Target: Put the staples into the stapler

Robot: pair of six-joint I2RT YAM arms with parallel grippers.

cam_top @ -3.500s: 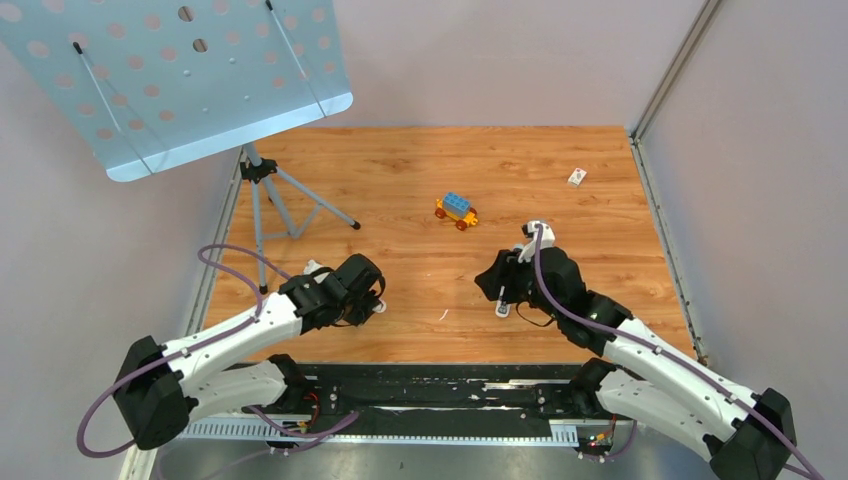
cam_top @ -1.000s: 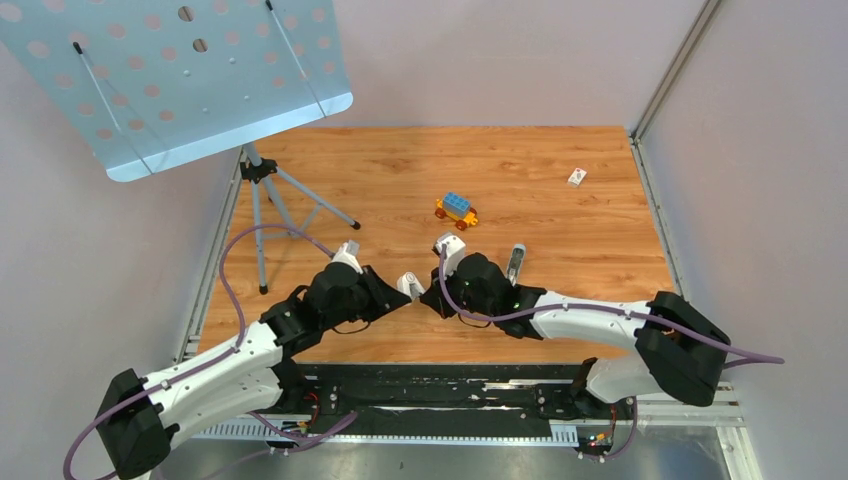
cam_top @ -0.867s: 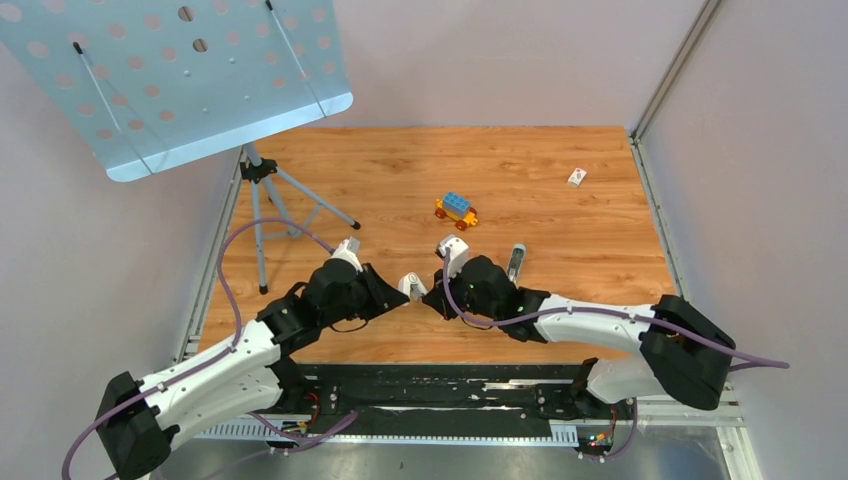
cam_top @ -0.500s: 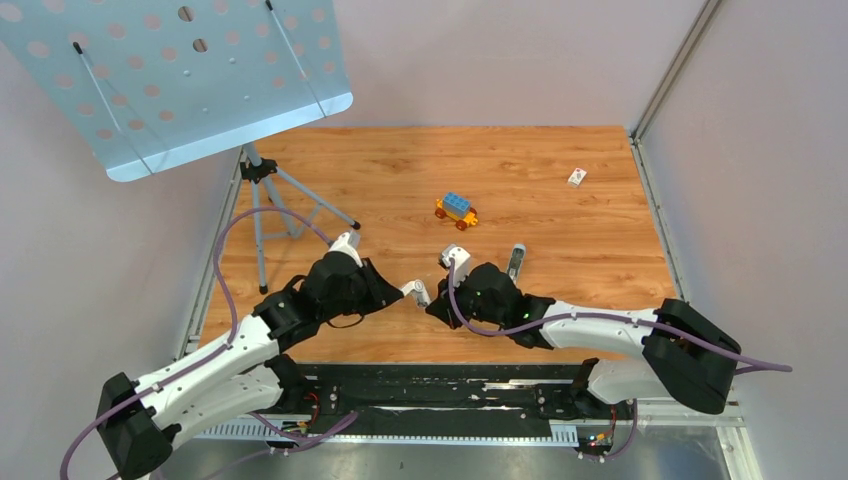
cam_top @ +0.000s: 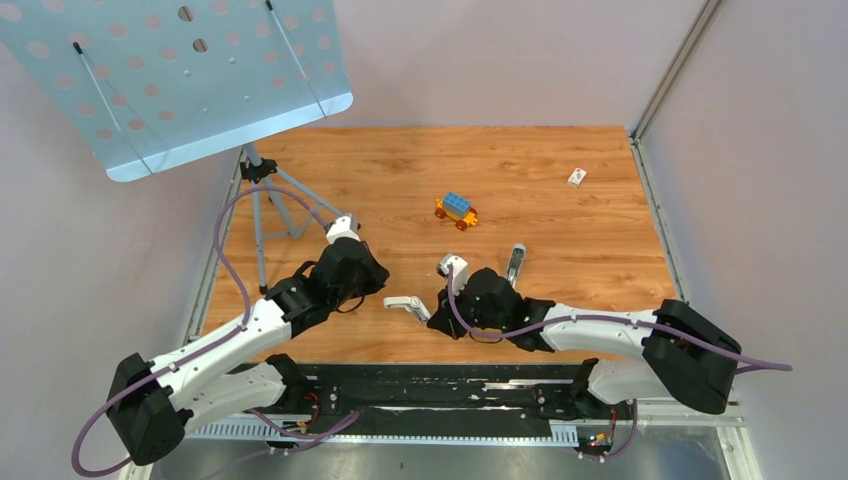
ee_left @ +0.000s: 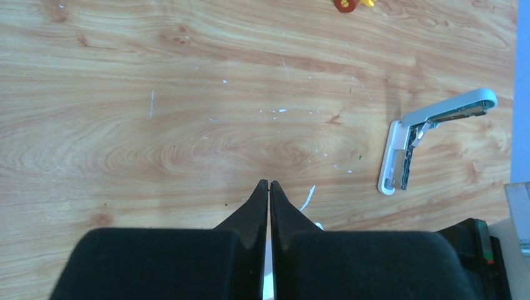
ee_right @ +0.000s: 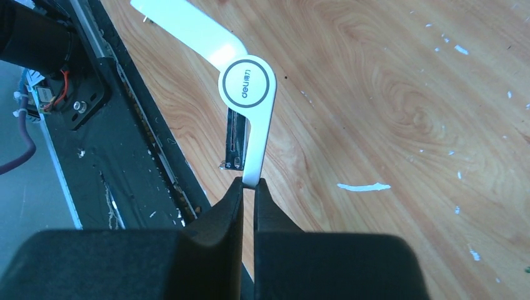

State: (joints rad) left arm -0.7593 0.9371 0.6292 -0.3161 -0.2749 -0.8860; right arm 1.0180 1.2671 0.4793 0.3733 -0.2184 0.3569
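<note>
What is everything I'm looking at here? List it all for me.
table: one, orange-brown wood, under everything
music stand: one, pale blue perforated plate on a grey tripod, far left
toy brick car: one, blue, yellow and orange, mid-table
small box: one, white, far right
second stapler: one, grey, swung open, right of centre
stapler: one, white, swung open, near edge
left gripper: one, black, shut, empty
right gripper: one, black, shut on the stapler's tip

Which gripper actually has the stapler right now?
The right gripper: it is shut on the end of the open white stapler. The left gripper is shut on nothing and sits apart from the stapler.
</note>
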